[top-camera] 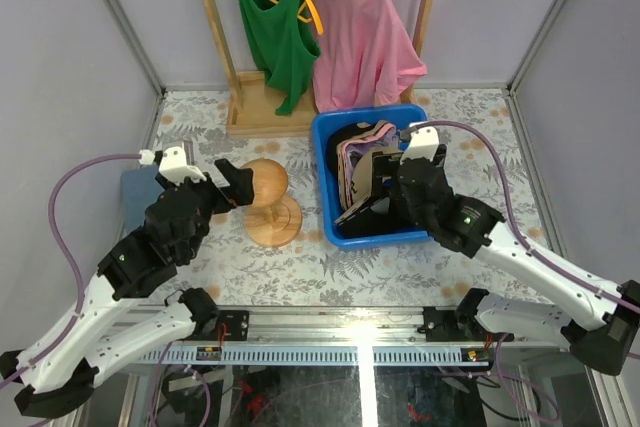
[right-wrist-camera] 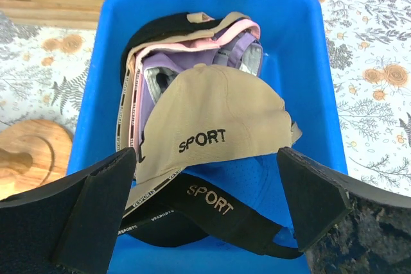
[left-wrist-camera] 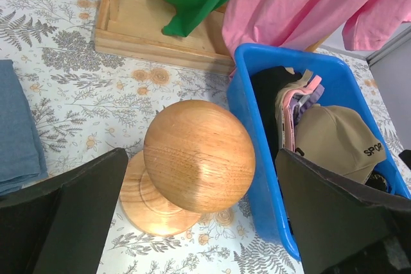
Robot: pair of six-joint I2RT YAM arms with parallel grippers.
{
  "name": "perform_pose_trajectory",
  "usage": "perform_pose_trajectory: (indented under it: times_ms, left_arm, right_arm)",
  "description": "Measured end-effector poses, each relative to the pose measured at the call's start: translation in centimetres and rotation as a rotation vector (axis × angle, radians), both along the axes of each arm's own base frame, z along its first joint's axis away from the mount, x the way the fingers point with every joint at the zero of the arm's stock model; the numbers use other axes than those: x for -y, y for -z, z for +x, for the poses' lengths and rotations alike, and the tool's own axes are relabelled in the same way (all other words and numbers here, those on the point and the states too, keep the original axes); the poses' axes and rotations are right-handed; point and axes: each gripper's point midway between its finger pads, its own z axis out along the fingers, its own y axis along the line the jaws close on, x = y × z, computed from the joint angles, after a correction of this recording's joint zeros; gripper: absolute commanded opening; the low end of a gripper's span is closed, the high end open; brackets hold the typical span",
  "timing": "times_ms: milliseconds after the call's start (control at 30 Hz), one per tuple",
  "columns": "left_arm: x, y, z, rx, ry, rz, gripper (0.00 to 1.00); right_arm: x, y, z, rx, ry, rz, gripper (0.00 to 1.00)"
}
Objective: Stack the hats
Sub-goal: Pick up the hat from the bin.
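Several hats lie bunched in a blue bin (right-wrist-camera: pixel 308 62). A tan cap (right-wrist-camera: pixel 218 113) marked SPORT is on top, over a bright blue cap (right-wrist-camera: pixel 263 174) and a black cap (right-wrist-camera: pixel 212 206) with gold lettering. Lavender (right-wrist-camera: pixel 192 62) and pink (right-wrist-camera: pixel 205 42) caps stand on edge behind. My right gripper (right-wrist-camera: pixel 204 158) (top-camera: pixel 378 179) hangs open above the tan cap with nothing held; the top view shows it over the bin. My left gripper (left-wrist-camera: pixel 200 157) is open and empty, hovering over the wooden knob stand (left-wrist-camera: pixel 199 155), left of the bin (left-wrist-camera: pixel 257 178).
The wooden knob stand (top-camera: pixel 266 187) sits just left of the bin (top-camera: pixel 322 142). A folded grey-blue cloth (top-camera: pixel 135 197) lies at far left. Behind stand a wooden rack base (top-camera: pixel 255 115), a green tank top (top-camera: pixel 275 32) and a pink T-shirt (top-camera: pixel 360 37). Frame posts border the table.
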Motion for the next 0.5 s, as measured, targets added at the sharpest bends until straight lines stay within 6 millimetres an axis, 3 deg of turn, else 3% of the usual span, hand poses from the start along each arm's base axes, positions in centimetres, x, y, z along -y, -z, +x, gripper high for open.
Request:
perform_pose_trajectory:
  times_ms: [300,500]
  left_arm:
    - [0.4,-0.1,-0.4,-0.012,0.022,-0.042,0.99]
    - [0.7,0.4,-0.5,-0.029,0.026,-0.06,1.0]
  right_arm:
    - [0.4,-3.0,-0.9,0.085,-0.044,0.07,0.99]
    - [-0.3,-3.3,-1.0,0.093,-0.092,0.064,1.0]
